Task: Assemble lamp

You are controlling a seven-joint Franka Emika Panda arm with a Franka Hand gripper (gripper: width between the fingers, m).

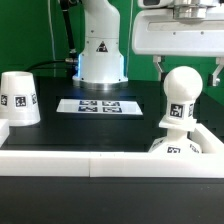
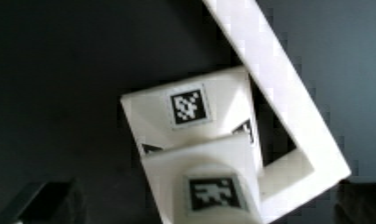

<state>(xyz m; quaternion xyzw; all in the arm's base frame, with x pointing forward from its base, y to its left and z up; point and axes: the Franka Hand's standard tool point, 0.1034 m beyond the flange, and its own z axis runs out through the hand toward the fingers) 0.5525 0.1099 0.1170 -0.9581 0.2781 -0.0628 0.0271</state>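
Observation:
The white bulb (image 1: pixel 181 95) stands upright on the flat square base (image 1: pixel 188 145) at the exterior view's right, tags showing on both. My gripper (image 1: pixel 187 68) hangs open about level with the bulb's round head, with one finger on each side and not touching it. The white cone shade (image 1: pixel 18 98) stands apart at the exterior view's left. In the wrist view the bulb (image 2: pixel 211 188) sits between my dark fingertips (image 2: pixel 43 200), and the tagged base (image 2: pixel 185 108) lies beyond it.
The marker board (image 1: pixel 88 105) lies flat in the middle, in front of the white robot pedestal (image 1: pixel 100 50). Long white rails (image 1: pixel 90 160) edge the table at the front and beside the base (image 2: pixel 274 70).

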